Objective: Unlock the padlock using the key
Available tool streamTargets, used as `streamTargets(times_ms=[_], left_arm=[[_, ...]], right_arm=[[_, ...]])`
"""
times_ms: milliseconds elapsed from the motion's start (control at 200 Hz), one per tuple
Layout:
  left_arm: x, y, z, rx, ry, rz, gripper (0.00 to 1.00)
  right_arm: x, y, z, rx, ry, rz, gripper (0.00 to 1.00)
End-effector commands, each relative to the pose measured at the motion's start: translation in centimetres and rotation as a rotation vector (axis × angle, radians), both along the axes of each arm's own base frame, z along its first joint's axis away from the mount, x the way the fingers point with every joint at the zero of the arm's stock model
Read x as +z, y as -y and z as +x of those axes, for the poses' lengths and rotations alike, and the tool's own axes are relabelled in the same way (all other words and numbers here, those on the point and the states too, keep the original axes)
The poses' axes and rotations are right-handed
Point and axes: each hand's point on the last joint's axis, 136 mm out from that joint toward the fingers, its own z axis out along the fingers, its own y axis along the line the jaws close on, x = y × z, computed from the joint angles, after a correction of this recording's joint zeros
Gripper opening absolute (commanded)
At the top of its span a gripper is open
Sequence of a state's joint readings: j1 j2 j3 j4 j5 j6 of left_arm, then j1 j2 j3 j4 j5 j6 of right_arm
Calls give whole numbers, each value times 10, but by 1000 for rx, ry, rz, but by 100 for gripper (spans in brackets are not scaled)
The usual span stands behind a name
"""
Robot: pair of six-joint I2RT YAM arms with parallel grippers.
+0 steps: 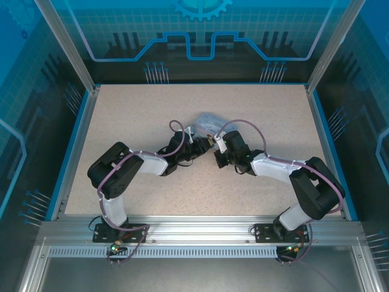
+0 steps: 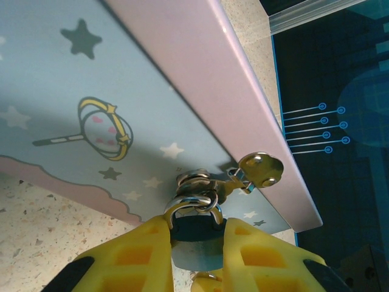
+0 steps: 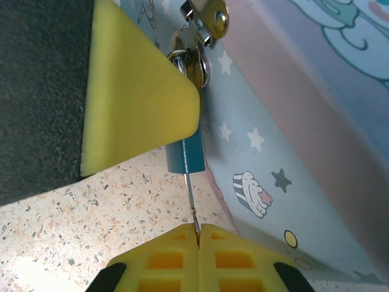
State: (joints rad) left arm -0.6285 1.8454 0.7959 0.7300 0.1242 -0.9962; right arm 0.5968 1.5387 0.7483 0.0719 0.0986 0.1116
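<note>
The padlock [image 2: 196, 234], small with a teal body, hangs by its metal shackle [image 2: 193, 204] from the hasp ring on the front of a pale blue cartoon tin [image 2: 91, 91]. My left gripper [image 2: 196, 246] is shut on the padlock's body, one yellow finger on each side. In the right wrist view the padlock [image 3: 185, 155] sticks out below the left gripper's finger [image 3: 140, 91]. The key [image 3: 191, 198], a thin metal blade, runs from my right gripper [image 3: 198, 234] up to the padlock's bottom end. That gripper is shut on the key's head. From above, both grippers [image 1: 209, 149] meet at the tin.
The tin [image 1: 206, 121] lies mid-table behind the grippers, its pink lid edge [image 2: 243, 103] and brass clasp [image 2: 261, 169] just above the padlock. Speckled tabletop [image 1: 152, 115] lies all round, bounded by a blue-edged frame [image 1: 79, 140] and enclosure walls.
</note>
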Motion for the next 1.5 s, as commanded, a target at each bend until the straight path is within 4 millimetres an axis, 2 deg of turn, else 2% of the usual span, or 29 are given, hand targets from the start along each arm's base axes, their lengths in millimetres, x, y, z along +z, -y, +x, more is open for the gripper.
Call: streamTargets(times_ms=[0, 620, 926, 1281, 1496], left_arm=[[9, 10, -2, -31, 27, -29, 21], [4, 9, -2, -29, 16, -26, 20], [3, 9, -2, -26, 16, -25, 21], [4, 9, -1, -24, 17, -25, 21], [3, 9, -1, -22, 13, -27, 21]], right_arm=[[22, -17, 13, 9, 64, 50, 0], [37, -13, 15, 5, 100, 47, 0], [31, -9, 12, 1, 83, 24, 0], [15, 0, 0, -10, 42, 3, 0], [14, 2, -4, -16, 41, 11, 0]])
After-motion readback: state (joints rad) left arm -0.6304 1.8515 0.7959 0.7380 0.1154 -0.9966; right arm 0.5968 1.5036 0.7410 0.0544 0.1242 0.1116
